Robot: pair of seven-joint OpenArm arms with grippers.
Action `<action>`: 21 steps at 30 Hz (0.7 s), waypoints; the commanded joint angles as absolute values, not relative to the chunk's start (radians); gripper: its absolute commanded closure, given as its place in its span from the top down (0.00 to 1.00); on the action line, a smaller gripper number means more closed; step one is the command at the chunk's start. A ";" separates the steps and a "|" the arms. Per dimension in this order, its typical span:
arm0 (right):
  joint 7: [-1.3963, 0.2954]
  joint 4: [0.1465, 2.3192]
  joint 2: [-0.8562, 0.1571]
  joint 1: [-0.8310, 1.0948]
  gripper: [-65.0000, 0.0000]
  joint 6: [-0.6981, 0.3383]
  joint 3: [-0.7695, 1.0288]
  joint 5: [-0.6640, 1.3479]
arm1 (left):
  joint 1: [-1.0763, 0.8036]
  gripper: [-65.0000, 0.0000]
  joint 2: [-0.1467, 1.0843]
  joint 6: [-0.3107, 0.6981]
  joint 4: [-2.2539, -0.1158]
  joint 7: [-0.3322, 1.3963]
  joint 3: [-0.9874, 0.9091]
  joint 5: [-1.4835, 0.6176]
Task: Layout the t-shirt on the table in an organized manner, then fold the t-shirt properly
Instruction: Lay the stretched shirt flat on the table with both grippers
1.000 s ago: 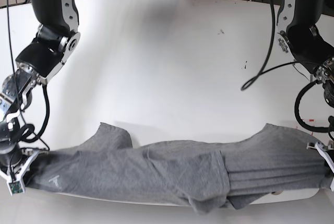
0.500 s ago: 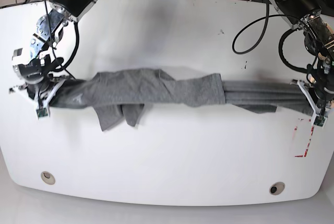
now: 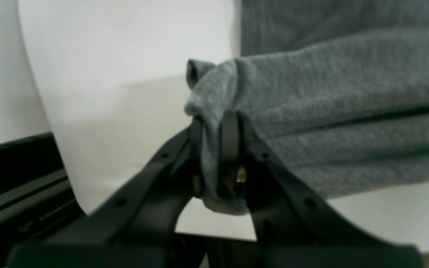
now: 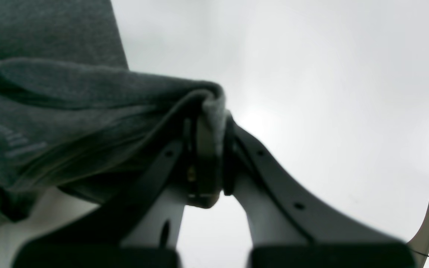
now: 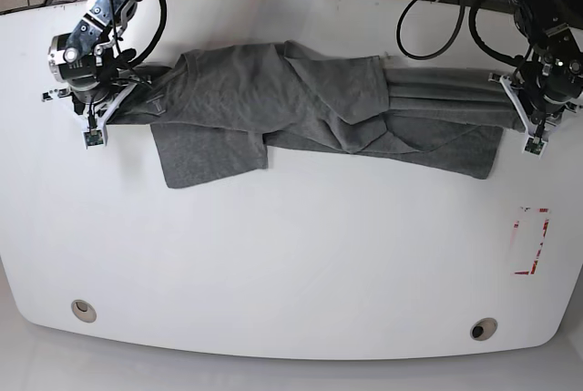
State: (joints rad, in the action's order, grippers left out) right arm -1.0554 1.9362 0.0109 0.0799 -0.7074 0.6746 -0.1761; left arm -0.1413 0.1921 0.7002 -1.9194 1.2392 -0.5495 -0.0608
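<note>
Since carried from the near edge to the far side of the bench: change listed first, then blind spots, view by view.

Base view, change: t-shirt (image 5: 301,99) now stretched across the far part of the bench (image 5: 301,254), where a second ago draped over the near edge; both ends moved away together.
Base view, meaning: likely still the laying-out step (no fold begun); body bunched into a band, one sleeve flopped toward the near side, middle twisted.
Base view, grips: right gripper (image 5: 91,118) and left gripper (image 5: 531,127) each at one end of the cloth.
Left wrist view: jaws clenched on a pinch of grey knit, left gripper (image 3: 216,149); t-shirt (image 3: 341,104) running off to the side, taut.
Right wrist view: jaws clenched on a rolled edge, right gripper (image 4: 209,156); pale stitched mark on the t-shirt (image 4: 50,111), blurred.
Hard to make out: which part of the garment each end is; collar not found; layers under the twist hidden.
</note>
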 commanded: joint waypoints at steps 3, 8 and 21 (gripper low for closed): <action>-1.043 1.957 -0.001 0.071 0.00 -0.698 0.677 -0.182 | -0.185 0.00 0.213 0.698 -1.939 1.230 -0.555 -0.045; -1.043 1.957 -0.001 0.071 0.00 -0.698 0.677 -0.183 | -0.226 0.00 0.213 0.698 -1.939 1.230 -0.555 -0.045; -1.043 1.957 0.001 0.070 0.00 -0.698 0.676 -0.183 | -0.275 0.55 0.214 0.698 -1.939 1.231 -0.555 -0.039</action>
